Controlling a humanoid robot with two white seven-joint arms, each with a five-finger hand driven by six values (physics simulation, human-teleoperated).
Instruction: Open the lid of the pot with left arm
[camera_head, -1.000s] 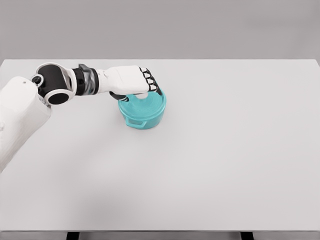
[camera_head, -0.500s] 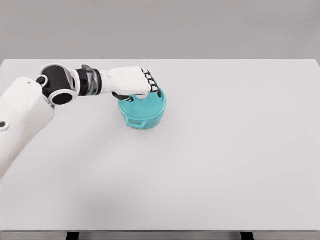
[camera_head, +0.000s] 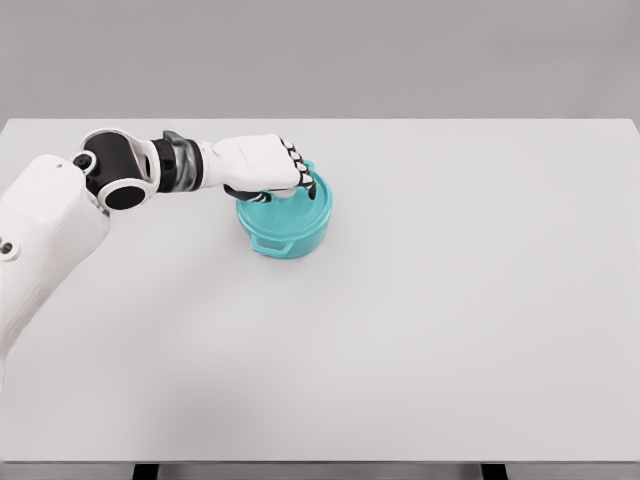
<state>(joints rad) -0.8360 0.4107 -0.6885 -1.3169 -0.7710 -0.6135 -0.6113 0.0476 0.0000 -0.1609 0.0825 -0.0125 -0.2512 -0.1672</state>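
Note:
A teal pot (camera_head: 283, 236) with side handles stands on the white table (camera_head: 430, 300), left of the middle and toward the back. Its teal lid (camera_head: 305, 204) rests flat on top. My left hand (camera_head: 281, 170) reaches in from the left and sits over the lid, its fingers (camera_head: 300, 172) curled down around the lid's knob, which they partly hide. The left arm (camera_head: 130, 170) runs back to the shoulder at the lower left. No right arm shows.
The table's far edge (camera_head: 450, 120) runs just behind the pot. Nothing else stands on the table.
The hand has closed lower over the knob, hiding part of its white top. The hand has shifted slightly right and down, and the elbow has moved a little right. The pot stays put.

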